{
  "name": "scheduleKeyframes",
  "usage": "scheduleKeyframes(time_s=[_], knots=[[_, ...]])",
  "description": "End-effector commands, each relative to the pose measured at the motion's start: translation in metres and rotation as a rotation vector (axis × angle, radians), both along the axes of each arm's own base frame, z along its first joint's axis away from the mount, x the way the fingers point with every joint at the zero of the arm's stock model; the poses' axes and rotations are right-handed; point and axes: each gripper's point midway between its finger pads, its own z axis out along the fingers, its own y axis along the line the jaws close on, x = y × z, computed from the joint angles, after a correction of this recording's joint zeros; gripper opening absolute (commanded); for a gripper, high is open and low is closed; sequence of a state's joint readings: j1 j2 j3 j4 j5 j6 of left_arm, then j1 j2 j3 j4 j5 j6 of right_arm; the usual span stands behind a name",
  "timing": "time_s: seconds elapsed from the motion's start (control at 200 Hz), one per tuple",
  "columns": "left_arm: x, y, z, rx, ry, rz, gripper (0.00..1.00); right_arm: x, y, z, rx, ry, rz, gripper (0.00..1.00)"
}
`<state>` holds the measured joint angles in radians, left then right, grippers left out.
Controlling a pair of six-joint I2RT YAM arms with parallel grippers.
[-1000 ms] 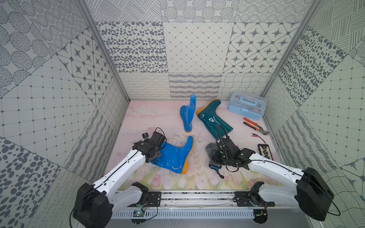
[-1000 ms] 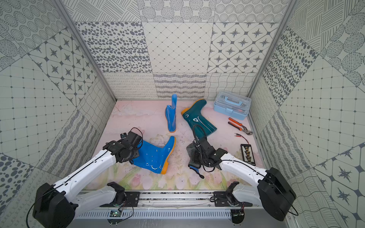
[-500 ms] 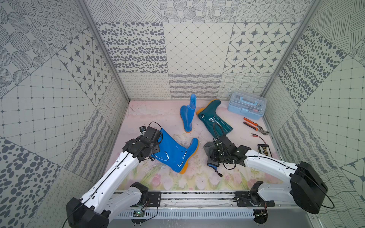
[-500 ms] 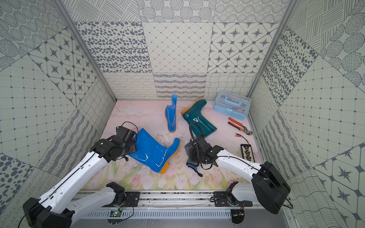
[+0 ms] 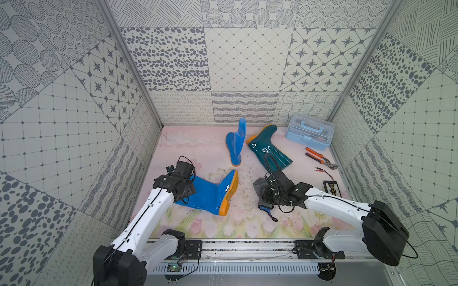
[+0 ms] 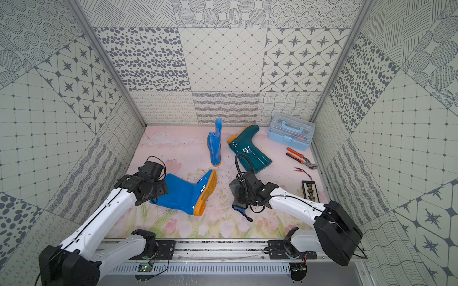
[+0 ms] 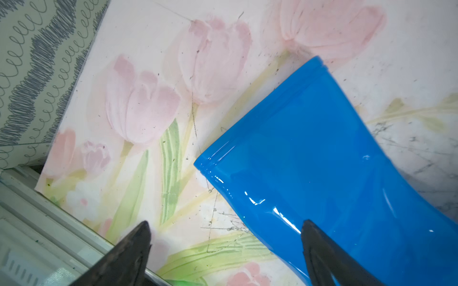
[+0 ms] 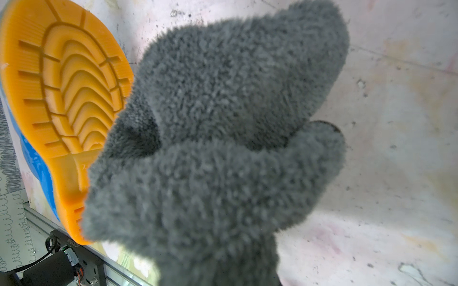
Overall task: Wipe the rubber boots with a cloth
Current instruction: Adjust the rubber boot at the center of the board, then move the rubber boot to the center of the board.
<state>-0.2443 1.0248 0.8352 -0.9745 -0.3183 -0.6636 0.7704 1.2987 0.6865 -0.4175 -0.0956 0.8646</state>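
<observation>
Step in hand: we judge it the approach to wiping, with the cloth not yet on rubber; the near blue boot [image 5: 210, 195] lies on its side on the surface [image 5: 198, 151].
Left gripper [image 7: 225, 222]: jaws apart at the shaft mouth, clamping nothing.
Right gripper [image 5: 267, 196]: closed on the bunched cloth [image 8: 223, 136], just beside the orange sole [image 8: 62, 86].
Other boots: second blue boot [image 5: 235, 146] upright, teal boot [image 5: 269, 148] on its side, both well behind.
Next move: we would carry the cloth onto the glossy shaft; the unheld boot may slide, so steady it.

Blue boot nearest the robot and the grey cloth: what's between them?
Only bare, dirt-specked floor lies between that blue boot and the cloth, as both top views show.
</observation>
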Motion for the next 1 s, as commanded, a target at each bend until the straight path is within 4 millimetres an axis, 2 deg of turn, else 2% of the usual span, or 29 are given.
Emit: scheduleKeyframes(time_s=[0.0, 0.04, 0.11, 0.195, 0.295, 0.36, 0.435, 0.65, 0.755, 0.895, 0.995], knots=[[0.023, -0.047, 0.01, -0.214, -0.082, -0.201, 0.66, 0.008, 0.011, 0.008, 0.033, -0.035, 0.003, 0.04], [0.028, -0.066, 0.006, -0.306, -0.084, -0.246, 0.54, 0.008, 0.01, 0.007, 0.031, -0.034, 0.003, 0.04], [0.035, -0.101, -0.008, -0.469, -0.04, -0.306, 0.42, 0.008, 0.011, 0.006, 0.031, -0.031, 0.003, 0.03], [0.034, -0.135, -0.032, -0.531, 0.051, -0.374, 0.4, 0.008, 0.011, 0.007, 0.034, -0.032, -0.002, 0.03], [0.022, -0.172, -0.06, -0.532, 0.132, -0.467, 0.4, 0.006, 0.008, 0.009, 0.031, -0.038, -0.007, 0.04], [0.014, -0.194, -0.073, -0.566, 0.164, -0.495, 0.39, 0.004, 0.004, 0.008, 0.022, -0.039, -0.011, 0.04], [0.012, -0.218, -0.079, -0.594, 0.159, -0.531, 0.39, 0.003, -0.001, 0.009, 0.011, -0.044, -0.016, 0.04], [0.004, -0.283, -0.082, -0.636, 0.163, -0.571, 0.4, 0.004, -0.014, 0.022, -0.011, -0.077, -0.025, 0.05], [0.007, -0.296, -0.078, -0.607, 0.145, -0.546, 0.4, 0.006, -0.021, 0.032, -0.025, -0.103, -0.032, 0.05], [0.011, -0.323, -0.063, -0.671, 0.076, -0.552, 0.4, 0.009, -0.027, 0.037, -0.029, -0.115, -0.033, 0.05], [0.015, -0.32, -0.048, -0.629, 0.049, -0.574, 0.43, 0.013, -0.022, 0.039, -0.027, -0.115, -0.019, 0.05]])
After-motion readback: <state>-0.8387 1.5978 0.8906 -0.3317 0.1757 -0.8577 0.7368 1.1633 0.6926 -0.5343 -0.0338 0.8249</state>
